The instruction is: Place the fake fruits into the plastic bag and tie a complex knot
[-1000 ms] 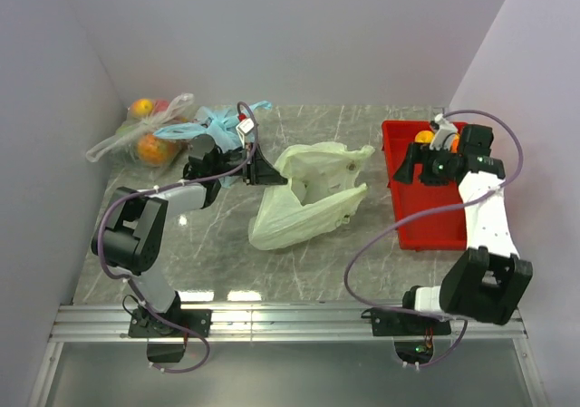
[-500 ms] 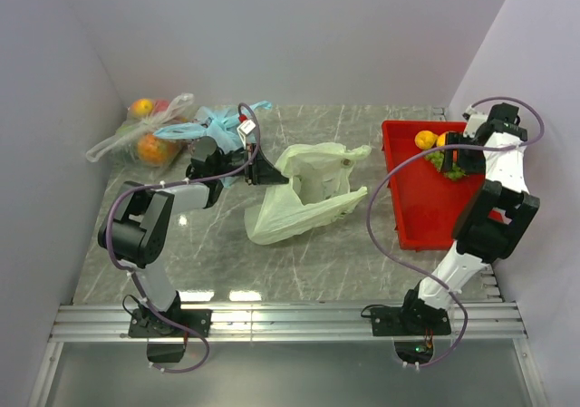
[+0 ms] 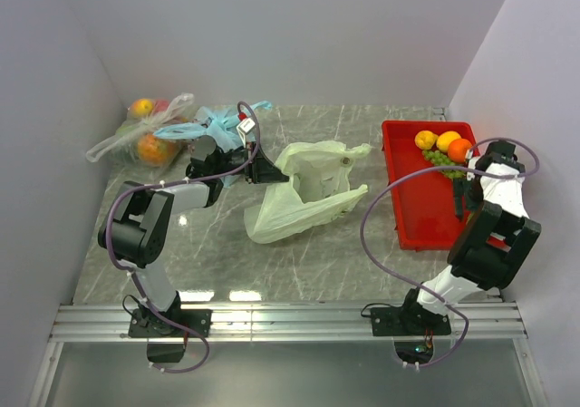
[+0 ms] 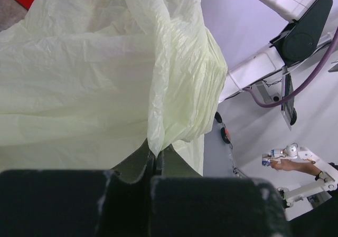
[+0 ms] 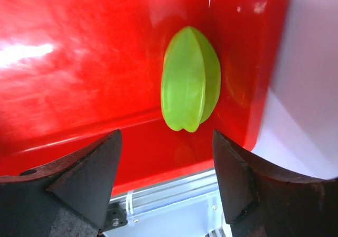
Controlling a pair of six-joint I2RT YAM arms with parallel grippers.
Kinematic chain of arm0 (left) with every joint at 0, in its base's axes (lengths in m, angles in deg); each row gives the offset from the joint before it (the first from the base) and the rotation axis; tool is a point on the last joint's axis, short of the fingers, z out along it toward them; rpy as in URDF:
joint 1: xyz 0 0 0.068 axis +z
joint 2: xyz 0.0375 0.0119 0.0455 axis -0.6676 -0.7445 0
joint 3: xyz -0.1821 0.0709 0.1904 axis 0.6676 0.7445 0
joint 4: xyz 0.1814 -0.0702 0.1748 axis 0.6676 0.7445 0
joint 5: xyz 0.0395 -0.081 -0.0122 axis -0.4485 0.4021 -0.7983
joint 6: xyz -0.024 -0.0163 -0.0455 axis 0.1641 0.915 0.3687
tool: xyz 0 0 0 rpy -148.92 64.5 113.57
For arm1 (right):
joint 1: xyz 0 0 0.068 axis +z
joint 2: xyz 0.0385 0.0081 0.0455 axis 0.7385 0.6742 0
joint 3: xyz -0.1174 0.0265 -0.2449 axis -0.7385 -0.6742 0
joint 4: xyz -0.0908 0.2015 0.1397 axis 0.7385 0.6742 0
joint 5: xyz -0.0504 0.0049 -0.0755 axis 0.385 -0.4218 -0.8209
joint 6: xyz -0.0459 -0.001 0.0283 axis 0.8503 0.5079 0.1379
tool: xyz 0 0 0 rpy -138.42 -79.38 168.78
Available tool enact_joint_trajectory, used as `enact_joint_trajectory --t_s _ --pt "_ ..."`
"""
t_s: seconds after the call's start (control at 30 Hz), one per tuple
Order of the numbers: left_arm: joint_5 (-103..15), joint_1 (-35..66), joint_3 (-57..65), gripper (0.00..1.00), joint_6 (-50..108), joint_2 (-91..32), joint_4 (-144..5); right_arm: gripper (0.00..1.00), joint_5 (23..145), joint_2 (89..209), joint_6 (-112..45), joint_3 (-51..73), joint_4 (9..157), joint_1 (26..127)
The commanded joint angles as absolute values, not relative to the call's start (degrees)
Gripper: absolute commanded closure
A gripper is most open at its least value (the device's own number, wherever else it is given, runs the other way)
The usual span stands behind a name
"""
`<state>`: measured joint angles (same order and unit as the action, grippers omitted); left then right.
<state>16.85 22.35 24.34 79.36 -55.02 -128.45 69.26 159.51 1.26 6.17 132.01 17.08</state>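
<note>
Pinch: left gripper (image 4: 157,160) clamped on edge of bag (image 4: 95,78), mouth propped open toward right | right gripper (image 5: 166,160) spread, holding nothing, over green ribbed fruit (image 5: 190,86) in near right corner of tray (image 5: 79,63) | swung there from far end | round fruits (image 3: 448,140) and grapes (image 3: 438,158) uncovered at far end | nothing visibly bagged yet.

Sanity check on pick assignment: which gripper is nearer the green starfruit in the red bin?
Right. The right gripper is open right by the green starfruit in the red bin; the left gripper is across the table, shut on the pale green bag.
</note>
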Motion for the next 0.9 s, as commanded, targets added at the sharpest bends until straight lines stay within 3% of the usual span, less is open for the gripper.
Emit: enact_joint_trajectory --t_s 0.0,0.13,0.67,0.77,0.87 --pt "16.7 22.2 23.0 1.0 76.8 -53.9 -128.5 0.23 64.6 157.8 1.3 2.8 125.6 16.6" --pt "16.6 22.2 23.1 1.0 77.5 -53.7 -129.6 0.19 61.7 159.0 0.8 0.9 121.5 16.0" --pt "16.0 22.3 22.8 1.0 79.0 -54.5 -131.3 0.2 62.4 165.7 -1.9 -0.8 119.6 15.6" --pt "16.0 22.3 23.0 1.0 79.4 -54.7 -131.8 0.24 63.2 167.4 -2.5 -0.2 119.8 15.6" --pt "15.9 22.3 23.0 0.99 79.7 -54.8 -132.3 0.36 65.8 168.4 -3.3 1.5 122.4 15.5"
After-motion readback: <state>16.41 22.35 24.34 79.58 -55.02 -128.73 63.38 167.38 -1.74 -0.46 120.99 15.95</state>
